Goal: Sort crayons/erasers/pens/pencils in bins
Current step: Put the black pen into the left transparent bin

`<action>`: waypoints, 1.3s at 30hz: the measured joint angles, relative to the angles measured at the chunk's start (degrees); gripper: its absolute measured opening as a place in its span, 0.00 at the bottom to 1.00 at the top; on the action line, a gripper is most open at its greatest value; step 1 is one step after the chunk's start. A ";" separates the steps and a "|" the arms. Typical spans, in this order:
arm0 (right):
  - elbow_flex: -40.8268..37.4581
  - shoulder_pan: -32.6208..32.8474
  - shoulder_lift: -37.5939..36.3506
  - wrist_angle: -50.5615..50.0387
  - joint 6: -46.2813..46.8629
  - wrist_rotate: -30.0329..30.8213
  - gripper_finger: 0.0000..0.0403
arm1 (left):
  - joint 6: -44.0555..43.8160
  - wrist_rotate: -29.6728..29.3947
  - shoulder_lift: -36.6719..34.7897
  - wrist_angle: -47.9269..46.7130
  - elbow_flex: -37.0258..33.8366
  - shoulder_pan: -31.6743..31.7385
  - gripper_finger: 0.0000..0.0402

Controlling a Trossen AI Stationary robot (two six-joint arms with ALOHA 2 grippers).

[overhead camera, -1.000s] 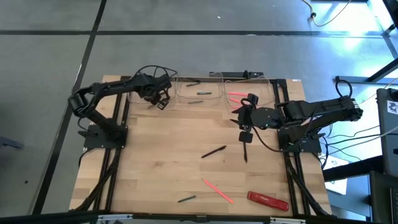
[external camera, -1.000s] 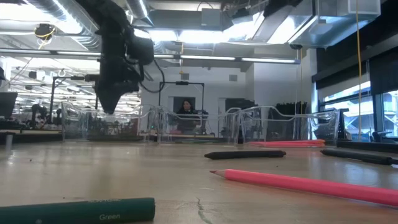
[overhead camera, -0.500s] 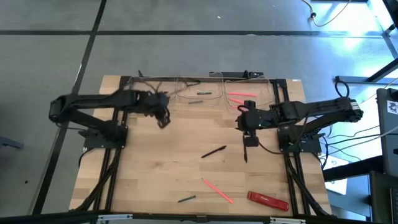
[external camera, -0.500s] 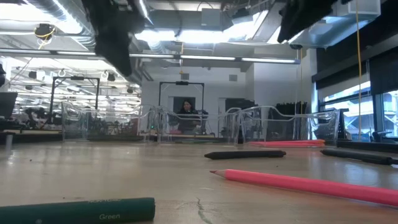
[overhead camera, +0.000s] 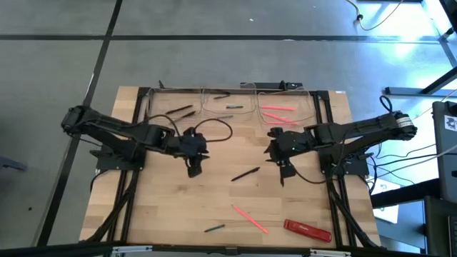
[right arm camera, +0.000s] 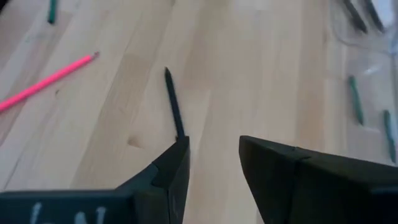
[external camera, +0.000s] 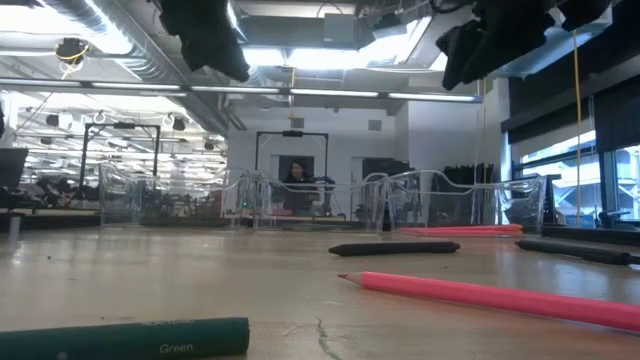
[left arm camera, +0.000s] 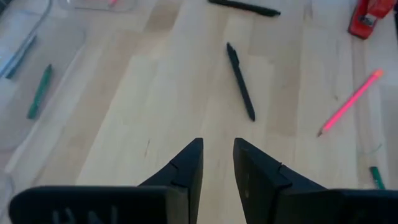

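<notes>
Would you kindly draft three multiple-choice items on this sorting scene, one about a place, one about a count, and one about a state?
1. Where does the red bar lie on the table in the high view?
A. inside the middle bin
B. near the front edge, on the right arm's side
C. under the left gripper

2. How many pink sticks lie loose on the table, outside the bins?
A. one
B. three
C. none

3. What is the left gripper holding?
A. a black pen
B. a green crayon
C. nothing

Answers:
1 B, it lies by the front right corner.
2 A, only one pink stick lies on the wood.
3 C, bare wood shows between its open fingers.
</notes>
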 joint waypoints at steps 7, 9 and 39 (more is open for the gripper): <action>-4.03 0.10 4.72 6.76 -1.13 -3.98 0.35 | -0.40 -0.06 3.32 0.06 0.00 -1.01 0.21; -4.56 0.22 7.33 8.91 -1.40 -4.88 0.35 | -0.44 -0.04 4.09 -0.01 0.00 -1.18 0.21; -4.39 0.24 33.22 20.33 -2.31 -5.04 0.35 | -4.53 -0.06 4.51 0.53 0.00 -2.38 0.21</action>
